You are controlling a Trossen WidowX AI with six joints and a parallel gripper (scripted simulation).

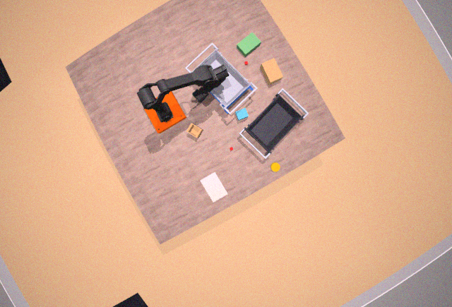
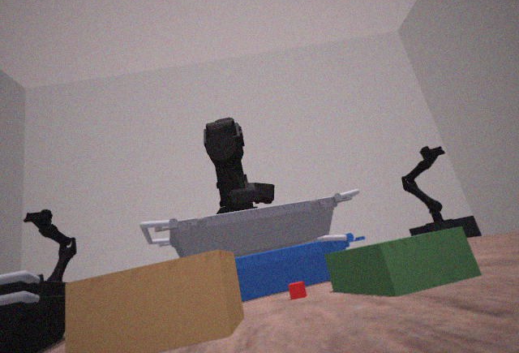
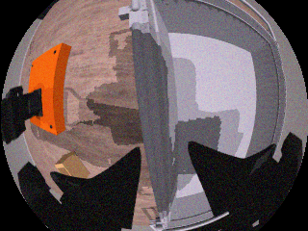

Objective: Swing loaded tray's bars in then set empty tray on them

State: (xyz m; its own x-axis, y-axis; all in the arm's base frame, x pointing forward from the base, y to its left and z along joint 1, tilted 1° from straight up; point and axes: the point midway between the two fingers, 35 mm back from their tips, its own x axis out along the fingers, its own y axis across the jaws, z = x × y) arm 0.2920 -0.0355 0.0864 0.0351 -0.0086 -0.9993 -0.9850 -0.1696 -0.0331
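Note:
The grey tray sits about level over the blue tray, its own wire bars out at its ends. At the right end in the exterior view, the blue tray's white bar lies in along the top edge. Its other bar is hidden behind the tan block, and its load is hidden under the grey tray. My gripper is open, its fingers apart on either side of the grey tray's long wall nearest the arm base. Its fingertips are hidden behind the grey tray in the exterior view.
A black tray with bars out stands nearby. Around are a green block, tan block, cyan block, small open box, yellow disc, white sheet and red cubes.

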